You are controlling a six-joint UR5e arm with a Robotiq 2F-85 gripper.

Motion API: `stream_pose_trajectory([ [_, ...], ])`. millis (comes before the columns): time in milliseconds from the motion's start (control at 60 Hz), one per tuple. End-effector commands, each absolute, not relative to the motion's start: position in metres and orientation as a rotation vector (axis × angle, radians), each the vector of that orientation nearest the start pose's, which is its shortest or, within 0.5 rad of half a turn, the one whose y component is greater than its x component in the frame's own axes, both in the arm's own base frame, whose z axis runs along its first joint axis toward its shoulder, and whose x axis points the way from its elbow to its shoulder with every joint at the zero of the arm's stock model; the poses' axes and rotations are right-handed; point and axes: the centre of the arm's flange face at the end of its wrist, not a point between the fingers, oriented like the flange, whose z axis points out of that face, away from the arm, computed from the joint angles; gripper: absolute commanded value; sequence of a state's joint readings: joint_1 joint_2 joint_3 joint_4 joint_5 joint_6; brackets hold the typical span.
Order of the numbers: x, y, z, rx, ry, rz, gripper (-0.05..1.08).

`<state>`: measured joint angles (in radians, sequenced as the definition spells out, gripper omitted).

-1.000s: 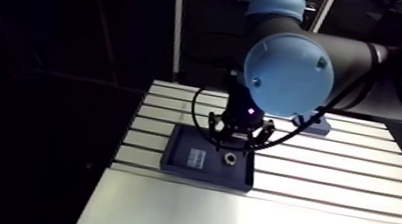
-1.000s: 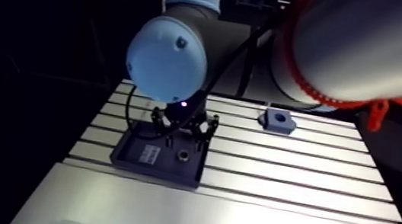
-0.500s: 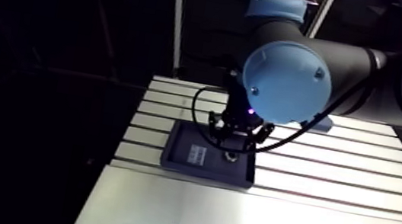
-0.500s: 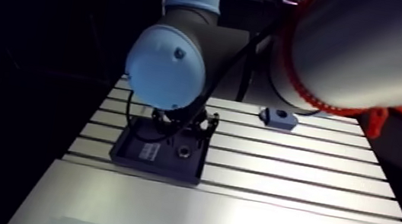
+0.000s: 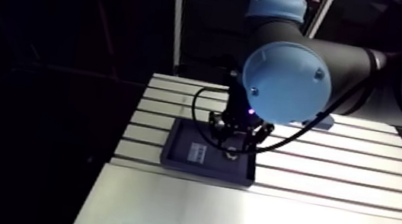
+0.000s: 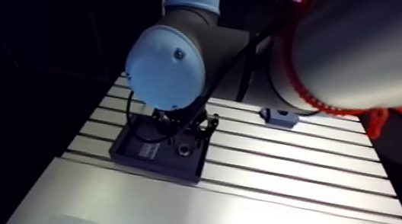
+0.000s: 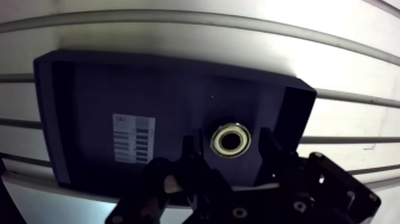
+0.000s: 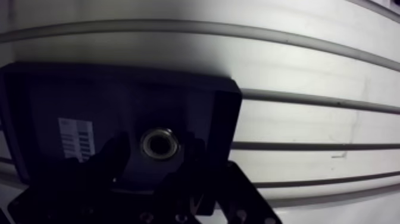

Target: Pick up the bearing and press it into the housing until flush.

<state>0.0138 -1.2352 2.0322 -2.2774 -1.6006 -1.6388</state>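
Table (image 6: 302,172) of slotted aluminium carries a dark shallow tray (image 7: 71,89). The blue housing (image 6: 279,117) sits well apart from it, partly hidden by the arm in one arm view. The gripper (image 8: 158,145) is spread inside the tray, its fingers flanking the bearing (image 7: 231,140) without touching. A white label (image 7: 133,138) lies beside it, its print unreadable.

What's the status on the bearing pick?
Pincer open, straddling bearing. Bearing flat in dark tray, not gripped. Housing apart on table, nothing in the way.
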Motion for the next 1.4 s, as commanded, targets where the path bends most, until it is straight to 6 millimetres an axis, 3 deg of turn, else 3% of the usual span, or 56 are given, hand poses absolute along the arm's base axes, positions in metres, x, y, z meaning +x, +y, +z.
stream_pose_trajectory([
  [17,-0.5015,-0.1372,0.1727,-0.127,3.042,0.041,0.42],
  [483,-0.5017,-0.1357,0.1679,-0.122,3.031,0.041,0.44],
  [1400,-0.5013,-0.1374,0.1723,-0.129,3.040,0.039,0.71],
])
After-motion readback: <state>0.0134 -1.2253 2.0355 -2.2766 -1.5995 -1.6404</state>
